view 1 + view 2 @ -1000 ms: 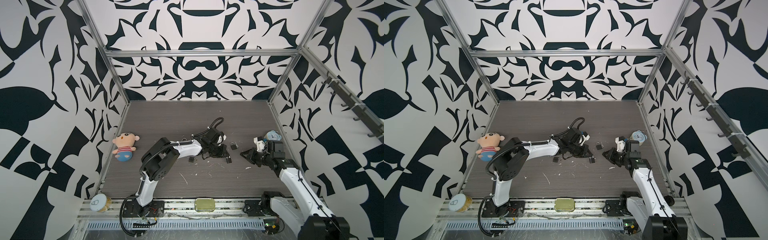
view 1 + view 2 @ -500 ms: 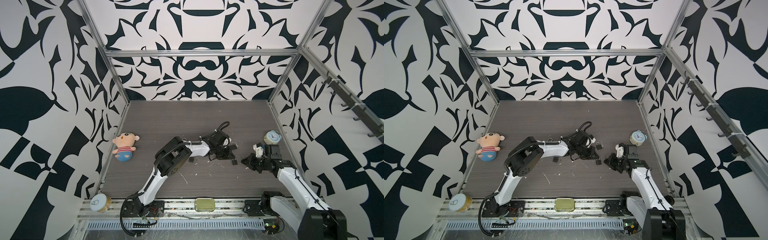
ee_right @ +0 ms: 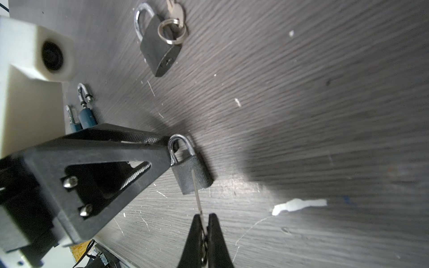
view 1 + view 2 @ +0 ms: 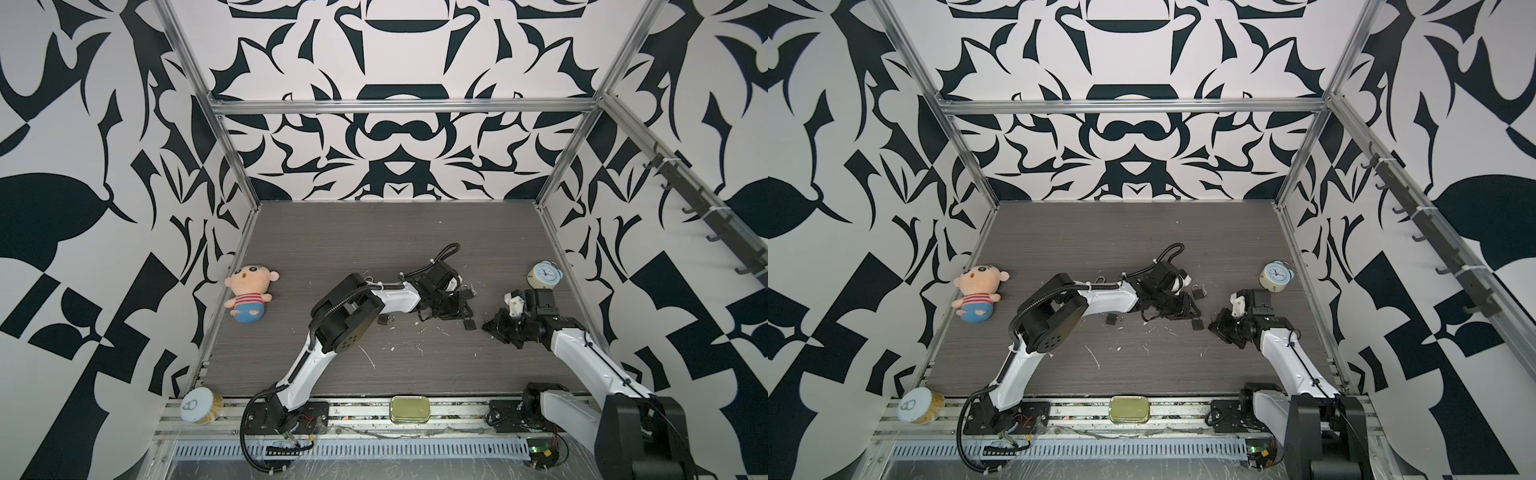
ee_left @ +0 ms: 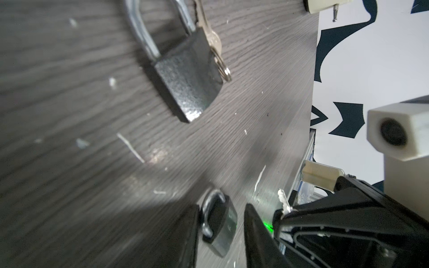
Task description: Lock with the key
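— Where do we find the lock?

— We see the small dark padlock (image 3: 191, 176) lying flat on the wood-grain table (image 3: 301, 92). In a top view the padlock (image 4: 468, 324) sits right of the middle, between the two grippers.

— Which way does it point?

— Its shackle end points away from the right gripper (image 3: 203, 218) and its bottom end faces that gripper. So we read its long axis as nearly in line with the key (image 3: 197, 197).

— And the key?

— The right gripper's fingers are pinched tight on it, with the blade edge-on to us and aimed at the lock. The blade overlaps the lock's body in the right wrist view, but we cannot tell whether it touches.

— The left gripper?

— We see the left gripper (image 5: 221, 208) partly parted, with the padlock lying between its fingers (image 5: 253, 232). There is a gap on one side, so it grips nothing.

— Any writing?

— The numerals on the alarm clock (image 4: 544, 275) by the right wall are too small for us to read.

— What lies around?

— A larger padlock (image 5: 188, 76) with a key ring (image 3: 171, 31) lies near. Another dark padlock (image 4: 385, 319) sits below the left forearm, and a blue-bodied lock (image 3: 87, 118) has its shackle open. Further out we see a plush doll (image 4: 249, 293) at the left wall. A gold tin (image 4: 409, 409) and a can (image 4: 200, 405) rest on the front rail.
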